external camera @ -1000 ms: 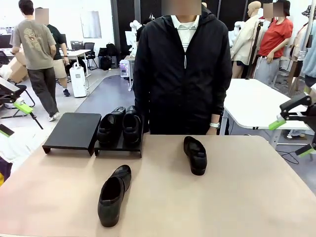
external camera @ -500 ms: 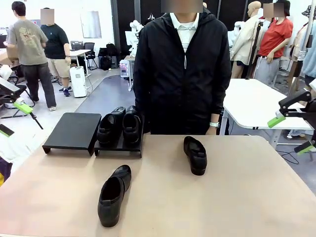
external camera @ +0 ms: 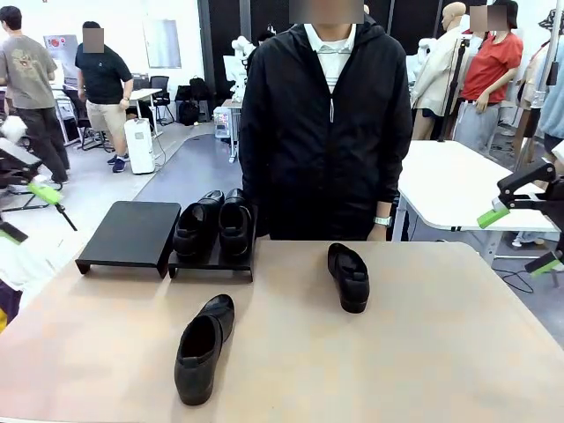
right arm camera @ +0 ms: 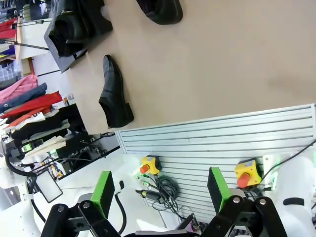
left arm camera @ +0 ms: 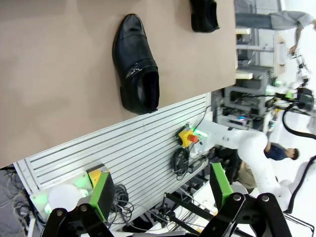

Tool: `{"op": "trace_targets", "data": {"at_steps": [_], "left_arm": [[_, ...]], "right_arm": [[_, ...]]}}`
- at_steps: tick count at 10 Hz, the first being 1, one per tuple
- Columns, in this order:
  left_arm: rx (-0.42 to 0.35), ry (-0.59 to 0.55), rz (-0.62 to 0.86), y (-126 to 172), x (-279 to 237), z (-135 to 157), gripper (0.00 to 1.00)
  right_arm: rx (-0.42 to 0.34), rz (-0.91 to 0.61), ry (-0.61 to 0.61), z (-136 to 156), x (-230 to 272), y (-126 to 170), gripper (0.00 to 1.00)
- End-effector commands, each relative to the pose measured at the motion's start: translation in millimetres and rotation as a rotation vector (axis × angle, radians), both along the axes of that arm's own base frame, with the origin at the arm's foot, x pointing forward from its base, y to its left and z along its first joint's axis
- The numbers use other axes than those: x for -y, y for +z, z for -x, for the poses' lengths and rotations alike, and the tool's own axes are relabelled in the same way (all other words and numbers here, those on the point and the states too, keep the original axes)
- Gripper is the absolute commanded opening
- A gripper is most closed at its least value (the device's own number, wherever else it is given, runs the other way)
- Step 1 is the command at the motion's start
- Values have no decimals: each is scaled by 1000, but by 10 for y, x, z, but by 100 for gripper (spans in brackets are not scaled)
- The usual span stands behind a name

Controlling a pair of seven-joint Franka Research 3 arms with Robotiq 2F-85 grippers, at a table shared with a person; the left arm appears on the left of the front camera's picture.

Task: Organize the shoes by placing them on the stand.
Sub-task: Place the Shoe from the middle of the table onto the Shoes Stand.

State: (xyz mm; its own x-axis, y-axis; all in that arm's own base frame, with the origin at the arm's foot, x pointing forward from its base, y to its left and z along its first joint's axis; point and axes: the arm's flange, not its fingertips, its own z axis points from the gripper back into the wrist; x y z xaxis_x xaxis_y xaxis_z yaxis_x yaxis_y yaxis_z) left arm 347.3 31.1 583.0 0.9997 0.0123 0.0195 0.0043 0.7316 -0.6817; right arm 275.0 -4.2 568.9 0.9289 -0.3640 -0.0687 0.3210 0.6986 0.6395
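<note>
Status: task approx half done, by my read. Two shoes [external camera: 216, 227] sit side by side on the right platform [external camera: 211, 264] of the stand; left platform [external camera: 128, 231] is bare. Two more on the table [external camera: 423, 344]: near shoe [external camera: 201, 348] left of ctr by my edge, far shoe [external camera: 349, 276] right of ctr, near the person [external camera: 326, 132]. Left gripper [left arm camera: 160, 190] and right gripper [right arm camera: 160, 191] both have fingers spread wide w/ nothing between, hanging off the table's sides, well apart from any shoe. Outstanding: 2 picks, 2 places, presumably onto the bare platform.
</note>
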Motion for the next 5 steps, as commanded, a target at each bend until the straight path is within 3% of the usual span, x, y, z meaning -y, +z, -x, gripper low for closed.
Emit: {"op": "trace_targets", "data": {"at_steps": [1, 3, 5], "left_arm": [[-70, -176, -182, 32, 1368, -235, 100], [-156, -276, -402, -316, 2624, -26, 100], [-98, -107, -627, -681, 3058, 134, 100]], "right_arm": [[9, -21, 17, -25, 5, 27, 100], [9, -21, 17, -25, 5, 27, 100], [9, -21, 17, -25, 5, 27, 100]]}}
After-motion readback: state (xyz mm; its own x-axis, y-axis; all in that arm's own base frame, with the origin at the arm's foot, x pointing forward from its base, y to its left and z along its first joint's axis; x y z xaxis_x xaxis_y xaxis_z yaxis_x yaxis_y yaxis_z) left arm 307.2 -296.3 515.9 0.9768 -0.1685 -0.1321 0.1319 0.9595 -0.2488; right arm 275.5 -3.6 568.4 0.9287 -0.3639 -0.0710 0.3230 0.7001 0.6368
